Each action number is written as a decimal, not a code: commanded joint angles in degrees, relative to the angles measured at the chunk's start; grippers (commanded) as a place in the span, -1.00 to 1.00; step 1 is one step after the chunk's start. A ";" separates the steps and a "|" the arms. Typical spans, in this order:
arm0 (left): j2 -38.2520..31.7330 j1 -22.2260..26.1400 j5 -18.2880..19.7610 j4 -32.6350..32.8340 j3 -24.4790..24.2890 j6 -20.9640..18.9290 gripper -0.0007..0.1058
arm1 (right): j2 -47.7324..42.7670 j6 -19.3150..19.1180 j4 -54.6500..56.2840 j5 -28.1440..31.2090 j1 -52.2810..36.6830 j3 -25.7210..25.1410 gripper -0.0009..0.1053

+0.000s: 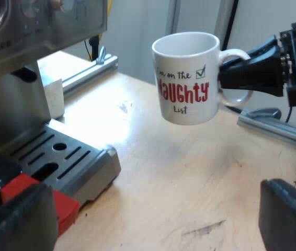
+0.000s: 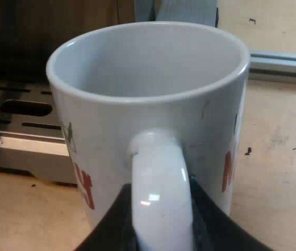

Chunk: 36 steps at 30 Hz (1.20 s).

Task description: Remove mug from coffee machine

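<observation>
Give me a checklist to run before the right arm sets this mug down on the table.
1. Hold of the right gripper on the mug handle: ok, fingers clamp it from both sides.
2. Is the mug off the drip tray: ok, it is in the air over the wooden table, apart from the espresso machine.
3. Is it upright: ok.
4. Is it empty: ok, nothing inside.
5. Is the left gripper out of the way: ok, open, low beside the holder's red end, apart from the mug.

Lab workbench: wooden tabletop (image 1: 190, 172) edged with aluminium frame rails (image 1: 276, 128).
</observation>
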 commanded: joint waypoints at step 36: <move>20.71 -7.52 -3.84 -20.07 6.51 -0.35 0.51 | -0.47 0.05 -20.72 8.49 -1.62 13.77 -0.98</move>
